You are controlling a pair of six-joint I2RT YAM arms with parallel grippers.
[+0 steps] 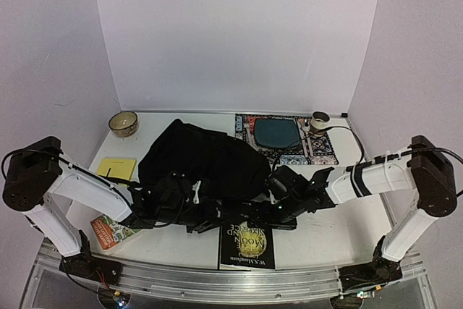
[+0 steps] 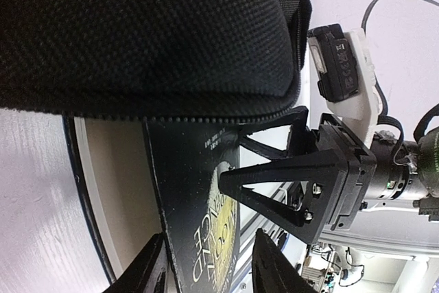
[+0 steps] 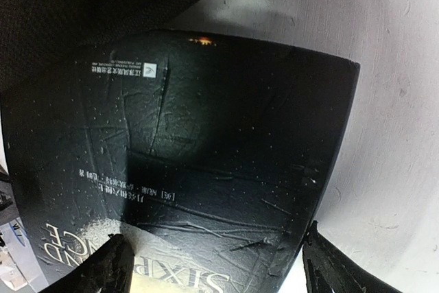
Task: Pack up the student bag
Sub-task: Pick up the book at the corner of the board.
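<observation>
The left hand [image 2: 209,241] sits low at the near edge of the student bag [image 1: 201,155]. Its fingers are apart with nothing between them, and the bag's zippered rim hangs just above and ahead of it. The right hand [image 3: 214,235] is at the same near edge, further right. It is spread wide and empty over a black book [image 1: 246,245], with the bag's fabric at the far side of its view. From the left wrist, the right hand's upper finger reaches up to the zippered rim; whether it touches cannot be told.

The bag lies slumped on the bench [image 1: 325,231]. Its long axis runs roughly left to right, slanting a little from far left to near right. The zippered edge and the tangle of straps face the arms.

The book lies just nearer than the bag, partly under its rim. Its cover reads "MOON", "SIXPENCE" and "W.S.Maugham", upside down to the top camera. The small lines of Chinese print are too fine to read.
</observation>
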